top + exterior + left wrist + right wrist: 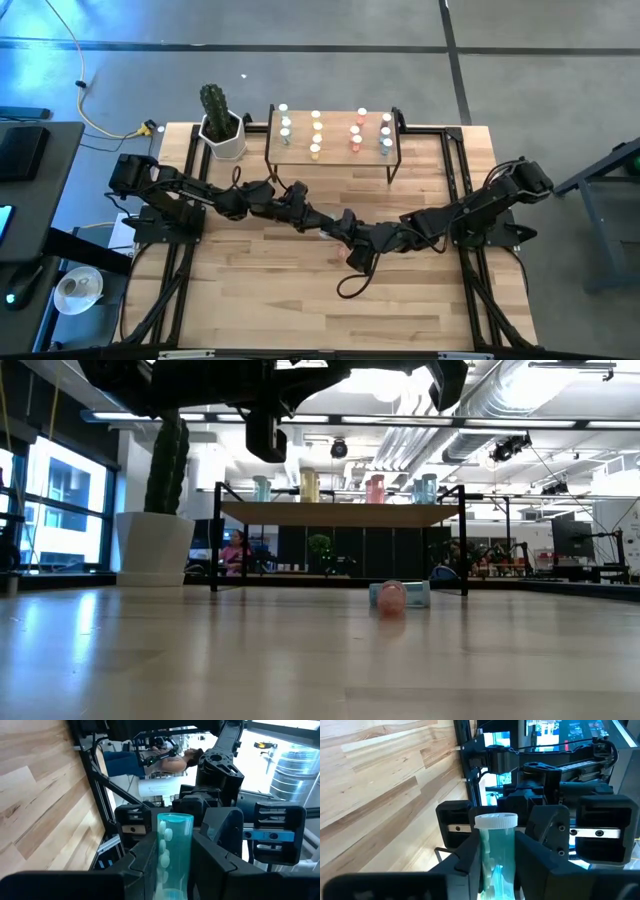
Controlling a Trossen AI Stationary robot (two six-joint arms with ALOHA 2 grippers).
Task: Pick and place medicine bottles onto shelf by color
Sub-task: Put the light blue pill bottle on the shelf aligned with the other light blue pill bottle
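Both end effectors grip teal bottle (172, 855).

I could read no text, label, brand or number anywhere: not on the bottles, the shelf, or my arms.

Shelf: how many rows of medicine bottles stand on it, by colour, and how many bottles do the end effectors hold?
Pale bluish row of small white-capped bottles: 1
Yellow row: 1
Pink-red row: 1
Teal row: 1
Total on the light-wood, black-legged shelf: 4 rows
Clear teal bottle gripped by left end effector and right end effector: 1
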